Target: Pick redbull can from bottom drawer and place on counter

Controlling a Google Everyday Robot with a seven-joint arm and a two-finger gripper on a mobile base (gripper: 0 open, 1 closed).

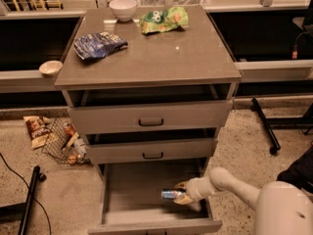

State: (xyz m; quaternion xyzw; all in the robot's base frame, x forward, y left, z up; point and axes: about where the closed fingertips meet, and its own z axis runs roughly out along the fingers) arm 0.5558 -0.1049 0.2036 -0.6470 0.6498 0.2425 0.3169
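The redbull can (169, 195) is held on its side, blue and silver, at the right of the open bottom drawer (129, 192). My gripper (182, 193) reaches into the drawer from the right, its pale fingers above and below the can's right end, closed on it. The can is lifted clear of the drawer floor. My white arm (234, 187) runs back to the lower right. The counter (156, 58) is the grey-brown slab on top of the drawer unit.
On the counter are a dark blue snack bag (99, 44), a green snack bag (163, 19) and a white bowl (122, 8). Two closed drawer fronts (150, 121) overhang the open drawer. A small bowl (51, 67) sits on the left ledge. A wire basket (66, 142) lies on the floor at left.
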